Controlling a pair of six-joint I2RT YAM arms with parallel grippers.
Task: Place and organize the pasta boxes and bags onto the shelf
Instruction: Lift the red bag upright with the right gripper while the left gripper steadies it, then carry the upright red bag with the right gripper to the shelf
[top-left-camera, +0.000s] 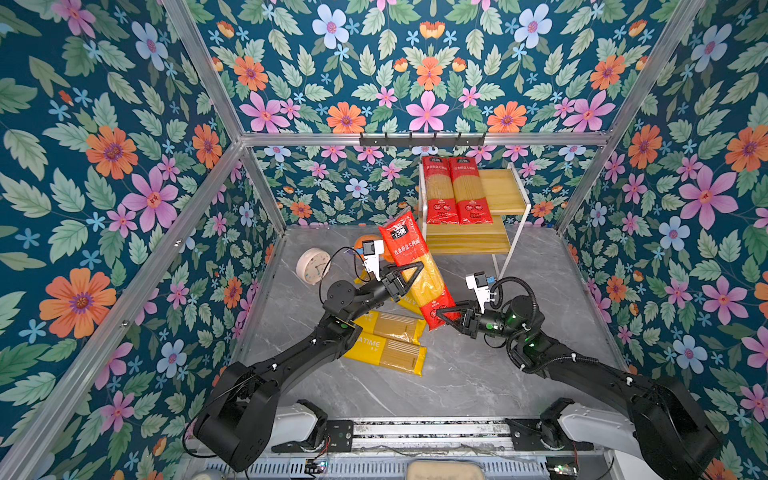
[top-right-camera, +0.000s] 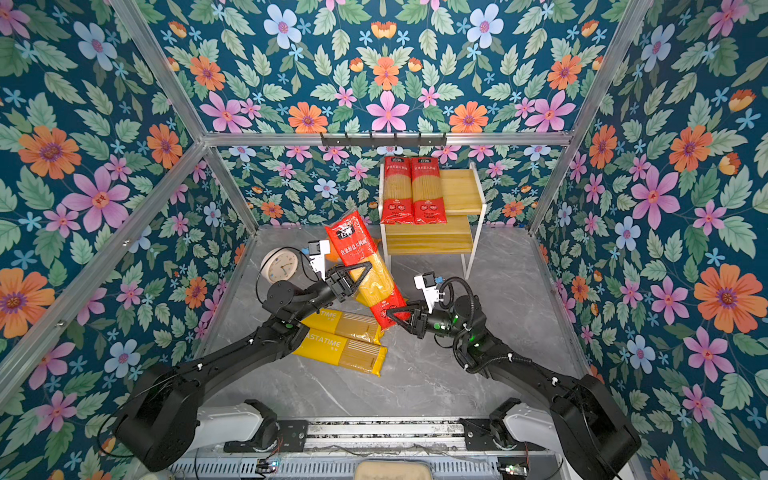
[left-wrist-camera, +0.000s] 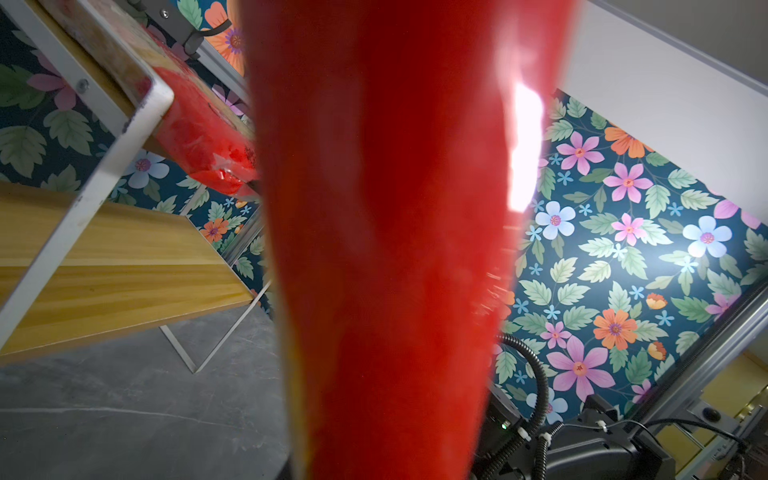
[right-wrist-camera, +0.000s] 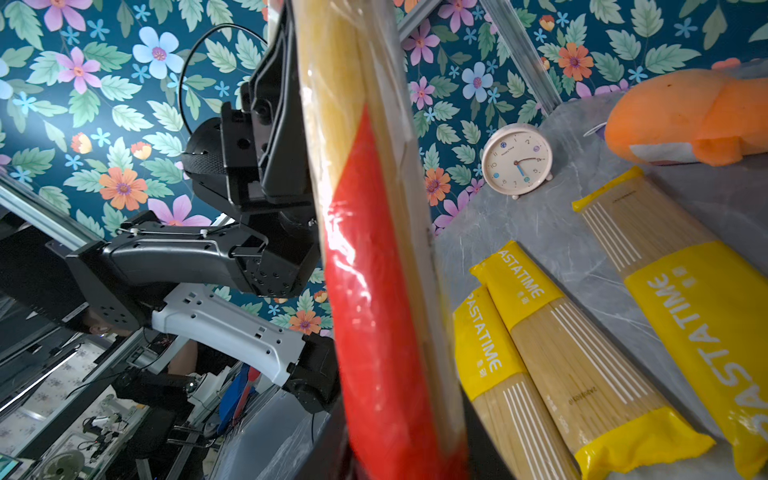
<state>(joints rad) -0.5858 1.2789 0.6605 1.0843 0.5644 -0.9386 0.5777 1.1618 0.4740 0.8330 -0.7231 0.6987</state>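
One red-ended spaghetti pack (top-left-camera: 405, 245) hangs tilted above the table (top-left-camera: 457, 374), its middle clamped tight in the left fingers (top-left-camera: 400, 284). Its lower end sits between the right fingers (top-left-camera: 455, 320), though whether those pinch it I cannot tell. Steady that end first, then level the pack and slide it onto the shelf (top-left-camera: 498, 191) ahead, beside two shelved packs (top-left-camera: 457, 191).

Grey marble table (top-left-camera: 457, 374), 2-tier shelf (top-left-camera: 500, 189) stood at its back, 2 red-ended packs (top-left-camera: 455, 191) lay on the top board, 3 yellow packs (right-wrist-camera: 582, 374), clock (top-left-camera: 312, 266) and orange plush (right-wrist-camera: 685, 116) lay on the table
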